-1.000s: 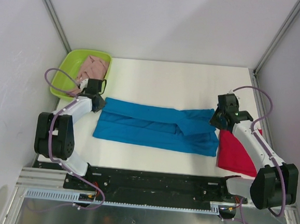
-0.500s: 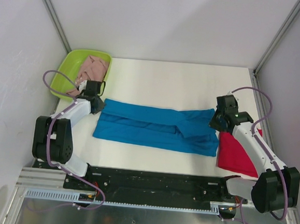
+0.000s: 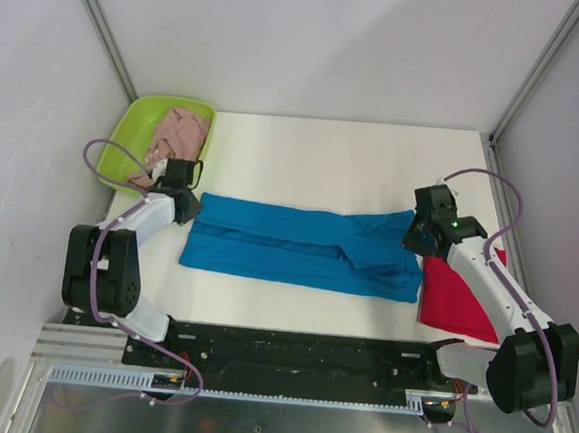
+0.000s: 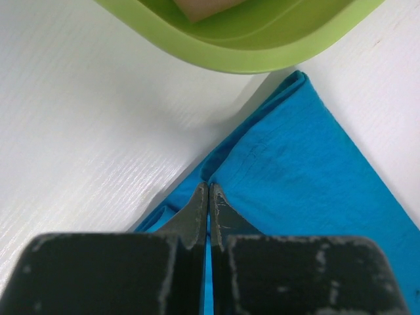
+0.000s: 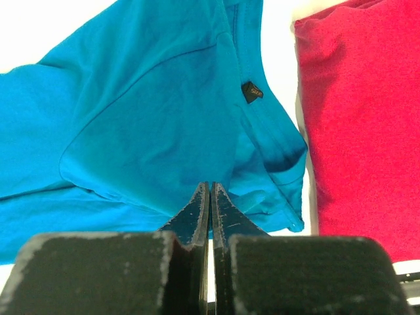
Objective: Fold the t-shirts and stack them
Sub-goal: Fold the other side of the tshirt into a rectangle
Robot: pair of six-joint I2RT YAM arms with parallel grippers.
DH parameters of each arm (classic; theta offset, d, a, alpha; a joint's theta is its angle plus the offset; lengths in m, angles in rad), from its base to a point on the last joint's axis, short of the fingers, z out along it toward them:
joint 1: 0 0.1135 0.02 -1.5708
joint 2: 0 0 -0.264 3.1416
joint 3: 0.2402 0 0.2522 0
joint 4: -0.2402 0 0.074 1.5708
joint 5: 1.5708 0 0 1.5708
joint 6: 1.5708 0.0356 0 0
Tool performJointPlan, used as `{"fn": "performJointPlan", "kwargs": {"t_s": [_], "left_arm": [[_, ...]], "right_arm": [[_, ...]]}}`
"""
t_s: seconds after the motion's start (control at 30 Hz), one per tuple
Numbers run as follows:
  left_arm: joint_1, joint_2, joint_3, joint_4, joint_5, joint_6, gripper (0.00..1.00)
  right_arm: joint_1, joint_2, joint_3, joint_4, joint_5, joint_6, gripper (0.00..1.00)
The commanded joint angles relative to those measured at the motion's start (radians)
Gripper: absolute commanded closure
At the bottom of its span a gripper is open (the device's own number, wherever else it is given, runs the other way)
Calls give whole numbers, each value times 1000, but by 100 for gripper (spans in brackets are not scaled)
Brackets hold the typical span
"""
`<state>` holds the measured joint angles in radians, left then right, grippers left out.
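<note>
**Blue shirt laid flat for its next fold.** The blue t-shirt, already narrowed into a long band, is laid flat across the white surface between the two hands. The left hand is pressed together at one far corner of the band, with the hem apparently nipped between its tips. The lime-green tray lies just beyond this hand, and the pale pink t-shirt is heaped inside it. The right hand is likewise closed, but in the air above the right part of the shirt. No cloth is caught there, and the fingertips are in plain view. The red t-shirt, already folded, lies just to the right of that hand, beside the blue one. At most the left corner is judged to be held, so the far edge cannot yet be carried over evenly. If only the top layer is gripped, the band could fall open.
</note>
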<state>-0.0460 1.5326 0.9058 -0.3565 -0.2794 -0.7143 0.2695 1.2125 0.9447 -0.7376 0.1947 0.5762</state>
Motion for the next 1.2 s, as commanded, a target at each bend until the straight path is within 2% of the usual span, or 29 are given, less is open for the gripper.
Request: {"fn": "performJointPlan", "kwargs": {"t_s": [0.0,0.3,0.43,0.5,0.67,0.77,0.93,1.03,1.17], "left_arm": [[9,7,-16,8,0,11,100],[9,63,-14,9,15,4,100],[10,66,-9,9,15,9,98],[10,61,-6,9,16,12,91],[9,21,9,8,24,31,64],[9,-10,23,6,41,47,51],[8,-53,39,-2,82,78,47],[5,-82,33,-6,102,90,48],[5,-90,28,-5,118,92,50]], "right_arm": [[5,4,-9,17,28,21,100],[2,84,-101,103,35,18,100],[-1,121,-114,123,44,7,96],[-10,122,-115,125,47,-1,90],[-39,64,-106,122,47,-27,62],[-47,28,-87,126,48,-35,54],[-30,12,-54,148,20,-34,56],[48,-4,-50,164,4,-25,61],[190,16,-54,153,46,5,63]]}}
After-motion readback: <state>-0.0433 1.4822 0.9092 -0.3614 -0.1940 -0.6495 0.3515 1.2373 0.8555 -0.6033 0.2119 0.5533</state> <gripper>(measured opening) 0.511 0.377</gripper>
